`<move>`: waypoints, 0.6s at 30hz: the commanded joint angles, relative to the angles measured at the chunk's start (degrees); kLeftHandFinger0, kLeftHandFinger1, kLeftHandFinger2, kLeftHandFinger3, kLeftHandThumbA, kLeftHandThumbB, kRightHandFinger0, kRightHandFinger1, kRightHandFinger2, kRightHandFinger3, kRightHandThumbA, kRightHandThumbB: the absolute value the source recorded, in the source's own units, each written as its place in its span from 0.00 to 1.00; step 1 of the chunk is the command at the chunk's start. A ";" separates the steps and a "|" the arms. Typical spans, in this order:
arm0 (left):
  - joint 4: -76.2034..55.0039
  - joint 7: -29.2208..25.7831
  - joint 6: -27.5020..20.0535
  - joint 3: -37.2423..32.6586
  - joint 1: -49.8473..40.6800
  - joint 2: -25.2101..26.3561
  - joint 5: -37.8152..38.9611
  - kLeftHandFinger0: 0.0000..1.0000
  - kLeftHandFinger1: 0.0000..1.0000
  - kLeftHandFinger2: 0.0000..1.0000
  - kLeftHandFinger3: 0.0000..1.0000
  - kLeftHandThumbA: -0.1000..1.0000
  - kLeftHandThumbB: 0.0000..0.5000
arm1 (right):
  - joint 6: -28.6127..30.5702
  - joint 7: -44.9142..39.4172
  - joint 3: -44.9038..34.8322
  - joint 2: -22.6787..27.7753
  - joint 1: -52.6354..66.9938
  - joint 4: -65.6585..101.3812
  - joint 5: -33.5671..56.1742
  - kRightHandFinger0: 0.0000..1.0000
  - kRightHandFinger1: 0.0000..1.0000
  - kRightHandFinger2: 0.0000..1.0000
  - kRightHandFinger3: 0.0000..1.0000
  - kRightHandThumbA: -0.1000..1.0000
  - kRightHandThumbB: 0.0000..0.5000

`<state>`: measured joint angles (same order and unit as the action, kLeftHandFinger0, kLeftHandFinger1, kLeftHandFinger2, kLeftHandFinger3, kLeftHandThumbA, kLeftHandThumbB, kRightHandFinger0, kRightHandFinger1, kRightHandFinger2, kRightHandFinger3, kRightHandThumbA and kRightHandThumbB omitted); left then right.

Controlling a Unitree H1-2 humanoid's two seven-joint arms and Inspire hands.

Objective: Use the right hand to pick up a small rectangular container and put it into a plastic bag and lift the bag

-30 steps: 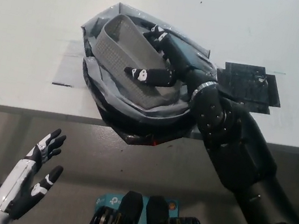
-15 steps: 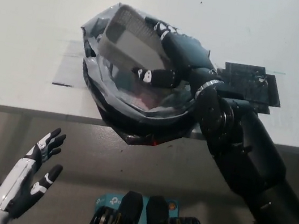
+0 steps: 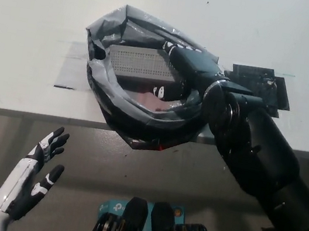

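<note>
One container (image 3: 142,63), tilted before, now lies level in right hand (image 3: 179,72).

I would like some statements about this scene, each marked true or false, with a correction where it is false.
1. The right hand holds the grey container inside the plastic bag. True.
2. The left hand grips the bag. False: it is open, below the table edge, apart from the bag.
3. The bag hangs in the air. False: it lies on the white table.
4. A dark flat mat lies beside the right arm. True.
</note>
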<state>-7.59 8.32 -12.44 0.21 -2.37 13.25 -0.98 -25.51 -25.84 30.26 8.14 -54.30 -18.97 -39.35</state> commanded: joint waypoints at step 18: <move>-1.73 0.98 0.25 -0.19 0.96 1.26 0.06 1.00 1.00 1.00 1.00 0.84 0.48 | -0.39 1.78 -15.38 4.78 -6.41 21.13 3.56 1.00 1.00 1.00 1.00 1.00 0.81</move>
<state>-7.67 8.34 -12.07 0.20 -2.21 13.33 -0.97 -26.31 -26.80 20.00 11.52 -55.79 -6.34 -38.59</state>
